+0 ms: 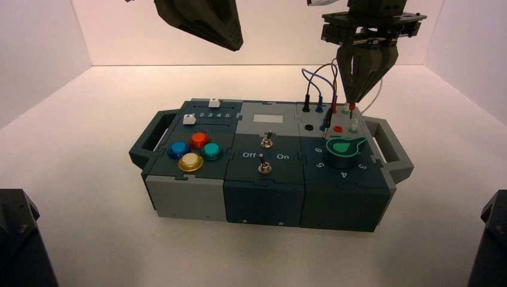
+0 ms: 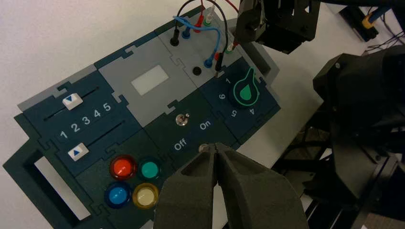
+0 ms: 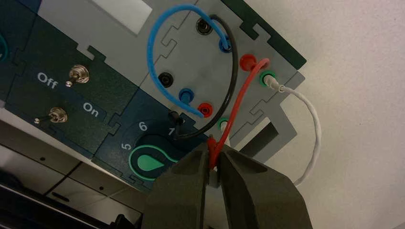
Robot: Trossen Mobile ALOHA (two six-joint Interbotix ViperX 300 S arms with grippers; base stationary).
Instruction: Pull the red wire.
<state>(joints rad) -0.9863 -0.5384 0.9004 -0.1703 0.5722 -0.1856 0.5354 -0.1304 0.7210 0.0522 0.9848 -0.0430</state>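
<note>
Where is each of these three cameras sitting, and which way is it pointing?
High view: above and behind the arms, looking down at the box; both grippers show at its top edge.
Left wrist view: on the left arm, facing the box's sliders, buttons and sockets; the left gripper reaches in, the right gripper beyond.
Right wrist view: on the right arm, facing the sockets and cables; only the right gripper shows, gripping the red wire.
Both wrist views share the two toggle switches and the green-marked knob.
</note>
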